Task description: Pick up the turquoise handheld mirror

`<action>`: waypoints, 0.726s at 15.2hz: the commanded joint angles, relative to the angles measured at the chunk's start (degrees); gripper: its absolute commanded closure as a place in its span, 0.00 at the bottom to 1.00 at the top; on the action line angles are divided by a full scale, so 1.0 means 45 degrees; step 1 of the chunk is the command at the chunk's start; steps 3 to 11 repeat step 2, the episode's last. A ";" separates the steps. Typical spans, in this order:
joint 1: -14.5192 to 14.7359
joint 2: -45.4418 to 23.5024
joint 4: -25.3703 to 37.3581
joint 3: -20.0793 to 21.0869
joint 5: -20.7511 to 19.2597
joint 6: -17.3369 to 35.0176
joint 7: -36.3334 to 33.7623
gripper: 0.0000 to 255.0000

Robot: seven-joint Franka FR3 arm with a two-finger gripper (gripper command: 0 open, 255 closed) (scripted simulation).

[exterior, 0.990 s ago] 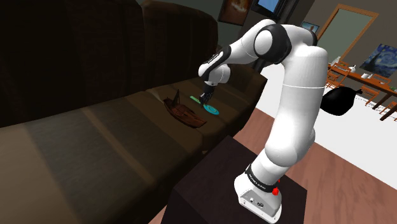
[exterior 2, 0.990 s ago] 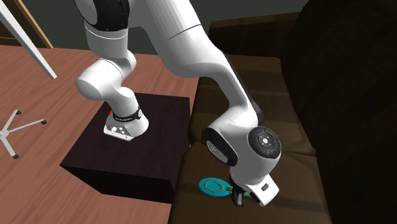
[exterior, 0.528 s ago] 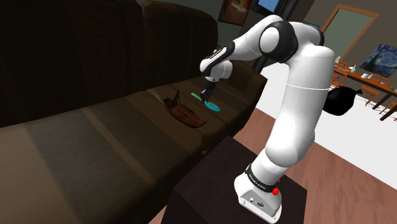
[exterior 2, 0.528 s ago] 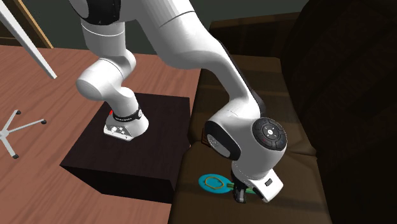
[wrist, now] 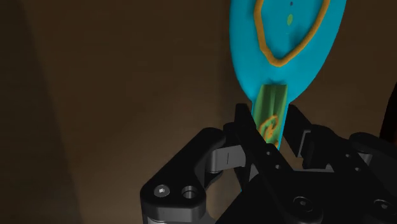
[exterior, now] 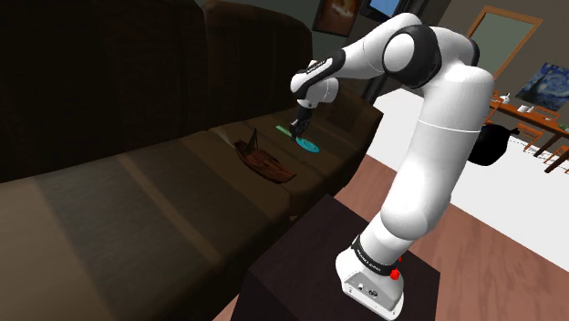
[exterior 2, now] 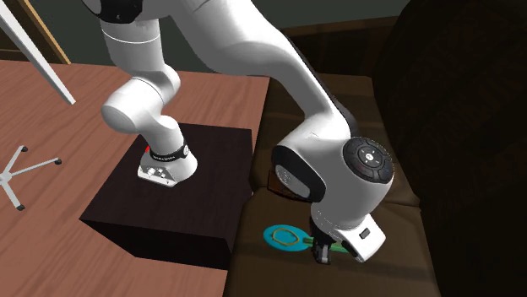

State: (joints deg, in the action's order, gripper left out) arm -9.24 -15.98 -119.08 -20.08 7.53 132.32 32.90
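The pincer [wrist: 270, 118] is clenched on the turquoise handheld mirror [wrist: 289, 44]. In the wrist view its two black fingers [wrist: 245, 130] press on either side of the green handle [wrist: 272, 111], with no gap showing on either flank. The round turquoise head, ringed in orange, runs straight out past the fingertips, so the mirror's long axis runs on ahead of the pincer's reach rather than across it.

In the shoulder view the pincer [exterior: 296, 128] sits over the seat of the dark brown sofa [exterior: 137, 182], and the mirror's head [exterior: 307, 145] lies at about four o'clock from it. A brown boat-shaped thing [exterior: 264, 162] lies apart on the same cushion, at about seven o'clock from the mirror.

In the second exterior view the head [exterior 2: 283, 238] lies at about nine o'clock from the pincer [exterior 2: 321, 250], and the handle's green end [exterior 2: 339, 249] pokes out at three o'clock. I cannot tell whether the head is clear of the cushion or resting on it.

The grasp looks made, so I judge the move in hand to be the lift. The hold is close to the head, but the head may droop.
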 commanded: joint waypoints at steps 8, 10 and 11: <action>0.0030 0.0153 0.0033 -0.0028 -0.0082 -0.0182 -0.0063 1.00; 0.0030 0.0153 0.0033 -0.0028 -0.0082 -0.0182 -0.0063 1.00; 0.0030 0.0153 0.0033 -0.0028 -0.0082 -0.0182 -0.0063 1.00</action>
